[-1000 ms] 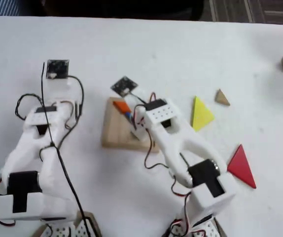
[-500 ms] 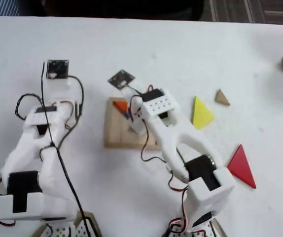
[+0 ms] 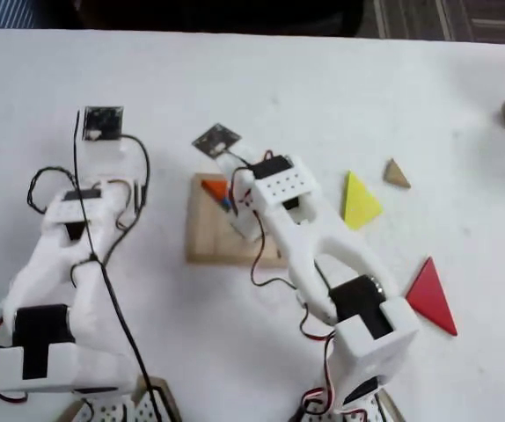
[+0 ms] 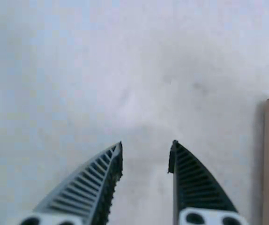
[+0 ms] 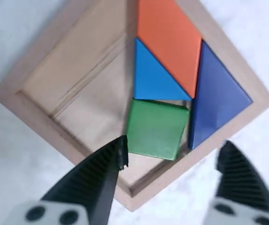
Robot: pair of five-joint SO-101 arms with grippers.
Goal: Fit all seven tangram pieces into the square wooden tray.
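Left gripper (image 4: 146, 150) open over bare table, left of tray (image 3: 207, 248), unmoved. Tray nudged slightly a second ago, steady since. Orange (image 5: 169, 37), light blue (image 5: 153, 77), dark blue (image 5: 216, 103) and green (image 5: 155, 129) pieces seated in tray. Green piece straddled by open right gripper (image 5: 173, 149), judged released. Yellow (image 3: 358, 202), tan (image 3: 397, 174) and red (image 3: 432, 297) triangles lie right of tray, unplaced.

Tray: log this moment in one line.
tray: four in | right gripper: open over green square | left gripper: open over table | outside: yellow triangle, red triangle, tan triangle

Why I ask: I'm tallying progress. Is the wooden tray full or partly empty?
Partly empty: the wooden tray holds orange piece, light blue triangle, green square, dark blue triangle; bare floor shows.
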